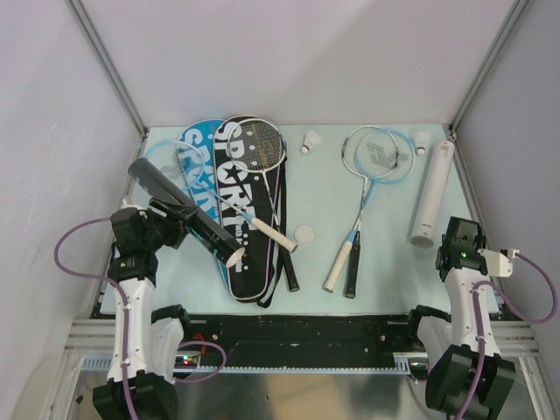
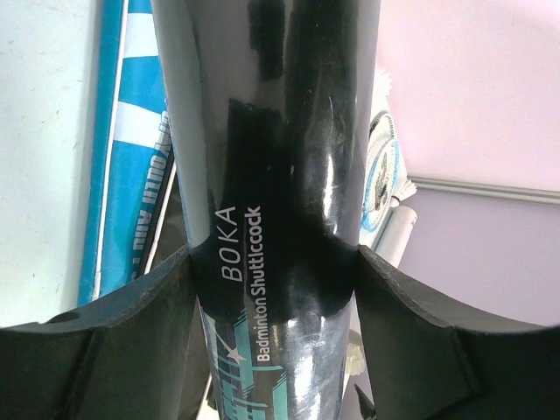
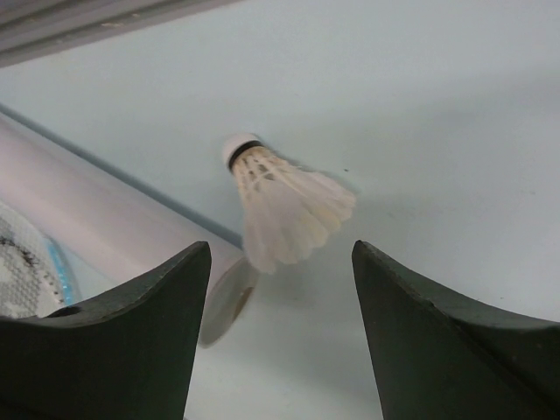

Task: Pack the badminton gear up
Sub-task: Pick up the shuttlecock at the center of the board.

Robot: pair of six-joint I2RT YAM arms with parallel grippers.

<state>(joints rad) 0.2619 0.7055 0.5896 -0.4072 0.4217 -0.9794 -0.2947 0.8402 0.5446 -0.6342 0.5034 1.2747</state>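
Holding the black tube (image 2: 289, 131) across its body, the left gripper (image 2: 273, 262) is closed on the tube wall. The top view shows the tube slanted above the black racket cover (image 1: 241, 219), one end toward the far left corner. The right gripper (image 3: 280, 245) is wide open and holds nothing. A white feather shuttlecock (image 3: 284, 206) lies on its side on the desk (image 3: 420, 131) straight ahead of that gripper, centred on the gap between the fingers and just beside the near end of the white tube (image 3: 105, 210). Its long axis slants across the approach line, cork end away to the left and feather skirt to the right and slightly toward the gripper. The right arm is the nearer one, so the pick most likely falls to it, with the fingers closing across the skirt.
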